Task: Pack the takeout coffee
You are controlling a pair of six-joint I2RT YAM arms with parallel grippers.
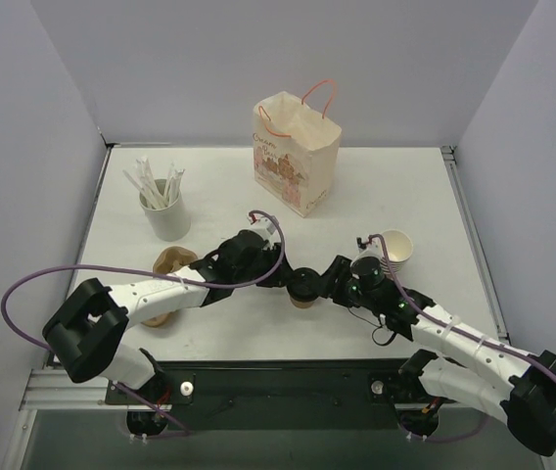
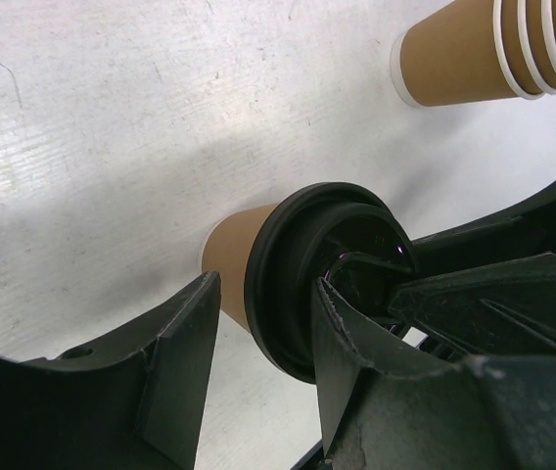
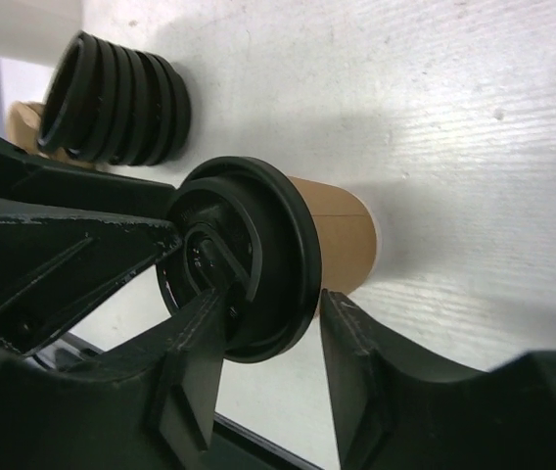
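The takeout coffee (image 1: 303,288), a brown paper cup with a black lid, stands on the white table (image 1: 395,186) near its front, between both arms. My left gripper (image 1: 285,278) reaches it from the left. In the left wrist view it (image 2: 266,286) straddles the lid's rim (image 2: 280,294): one finger lies over the lid's top, and the other stands outside the rim with a gap showing. My right gripper (image 1: 329,278) comes from the right and straddles the rim of the lid (image 3: 288,264) the same way (image 3: 276,298), its outer finger clear of the cup wall (image 3: 342,235).
A paper gift bag (image 1: 296,152) with handles stands open at the back centre. A grey holder of white sticks (image 1: 165,211) is at the back left. A stack of lidless cups (image 1: 393,247) lies right of the coffee. A stack of black lids (image 3: 121,98) lies left of it, by a brown object (image 1: 172,262).
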